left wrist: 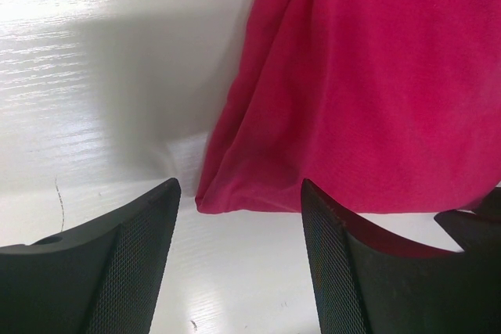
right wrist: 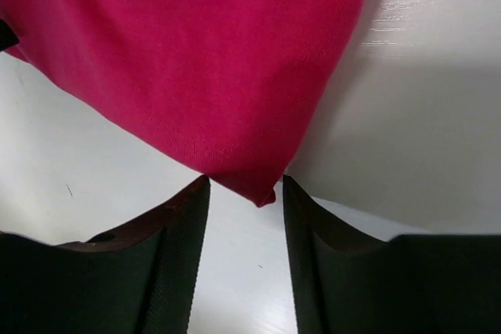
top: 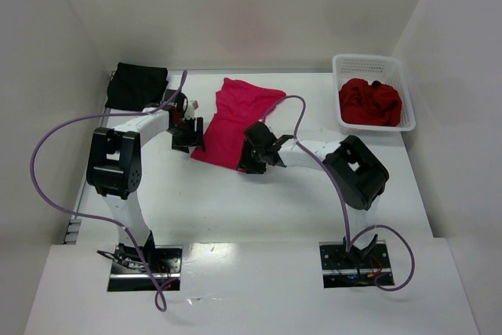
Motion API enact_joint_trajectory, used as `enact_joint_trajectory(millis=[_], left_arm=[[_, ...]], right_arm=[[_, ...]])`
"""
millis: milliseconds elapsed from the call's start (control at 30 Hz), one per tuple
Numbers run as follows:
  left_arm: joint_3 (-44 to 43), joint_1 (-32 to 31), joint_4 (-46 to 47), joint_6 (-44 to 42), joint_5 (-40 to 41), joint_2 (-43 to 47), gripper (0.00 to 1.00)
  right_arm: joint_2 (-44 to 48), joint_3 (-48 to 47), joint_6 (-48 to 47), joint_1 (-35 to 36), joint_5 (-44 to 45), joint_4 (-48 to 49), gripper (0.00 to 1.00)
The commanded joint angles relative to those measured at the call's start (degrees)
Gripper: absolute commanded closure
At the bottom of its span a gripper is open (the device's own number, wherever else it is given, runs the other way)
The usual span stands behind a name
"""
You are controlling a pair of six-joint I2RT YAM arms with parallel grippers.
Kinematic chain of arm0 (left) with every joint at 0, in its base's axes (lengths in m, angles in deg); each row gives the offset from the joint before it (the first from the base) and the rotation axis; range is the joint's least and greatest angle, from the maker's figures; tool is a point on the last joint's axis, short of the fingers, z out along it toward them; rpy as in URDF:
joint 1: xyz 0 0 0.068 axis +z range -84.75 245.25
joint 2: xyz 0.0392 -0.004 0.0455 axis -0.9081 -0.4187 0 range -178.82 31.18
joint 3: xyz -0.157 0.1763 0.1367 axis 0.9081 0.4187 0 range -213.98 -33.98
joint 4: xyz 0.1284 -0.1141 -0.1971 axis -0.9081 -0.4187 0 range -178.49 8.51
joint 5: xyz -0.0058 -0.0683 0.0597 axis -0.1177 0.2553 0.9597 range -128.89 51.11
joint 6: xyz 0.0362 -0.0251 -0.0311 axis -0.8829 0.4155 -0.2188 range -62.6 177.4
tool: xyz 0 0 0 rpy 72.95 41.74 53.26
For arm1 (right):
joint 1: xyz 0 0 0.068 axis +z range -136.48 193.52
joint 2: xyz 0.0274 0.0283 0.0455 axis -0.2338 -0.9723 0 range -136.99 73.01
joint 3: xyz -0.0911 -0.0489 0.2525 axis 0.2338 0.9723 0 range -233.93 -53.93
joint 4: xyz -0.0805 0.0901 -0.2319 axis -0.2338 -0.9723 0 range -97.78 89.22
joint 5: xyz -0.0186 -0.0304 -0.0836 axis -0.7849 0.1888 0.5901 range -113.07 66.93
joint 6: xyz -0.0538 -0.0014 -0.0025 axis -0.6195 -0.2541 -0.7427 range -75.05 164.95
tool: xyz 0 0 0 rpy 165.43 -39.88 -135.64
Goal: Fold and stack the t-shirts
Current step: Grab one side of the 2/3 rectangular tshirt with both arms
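Bright even light, soft shadows, tabletop glare

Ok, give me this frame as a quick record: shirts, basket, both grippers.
pink t-shirt: mid-table, folded lengthwise, flat
black t-shirt: folded, far left corner
dark red shirts: bunched in white lattice basket, far right
left gripper: open, at pink shirt's near left corner
right gripper: open, at its near right corner

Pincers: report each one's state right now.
Left pincer: open, holding nothing; crimson-pink t-shirt edge just ahead.
Right pincer: open; shirt corner between its fingers, not clamped.
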Motion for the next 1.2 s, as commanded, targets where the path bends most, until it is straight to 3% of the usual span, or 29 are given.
enact_joint_trajectory(millis=[0, 167, 267, 433, 633, 867, 1000, 1167], left_arm=[[0.4, 0.1, 0.5, -0.1, -0.5, 0.1, 0.29], [0.4, 0.1, 0.5, -0.1, -0.5, 0.1, 0.29], [0.4, 0.6, 0.5, -0.1, -0.5, 0.1, 0.29], [1.5, 0.6, -0.2, -0.6, -2.0, 1.8, 0.29], [2.0, 0.1, -0.2, -1.7, -12.6, 4.8, 0.29], [9.5, -1.3, 7.1, 11.1, -14.9, 12.1, 0.29], [13.8, -5.6, 11.5, 19.1, -11.9, 14.7, 0.3], [15.0, -9.8, 13.5, 21.3, -10.3, 12.6, 0.3]], right_arm=[[-0.8, -1.1, 1.5, 0.6, 1.4, 3.1, 0.55], [-2.5, -1.8, 2.1, 0.6, 2.1, 3.6, 0.82], [-1.9, -2.4, 2.1, 0.6, 4.8, 2.0, 0.88], [2.3, -1.1, 2.1, 0.0, 9.5, -1.0, 0.91], [7.2, 2.6, 0.2, -2.2, 11.4, -3.2, 0.93], [10.3, 7.5, -1.1, -4.5, 10.1, -2.8, 0.93], [14.5, 10.8, -1.1, -7.0, 9.6, -2.2, 0.93], [17.6, 14.7, -2.9, -9.5, 8.5, -2.2, 0.92]])
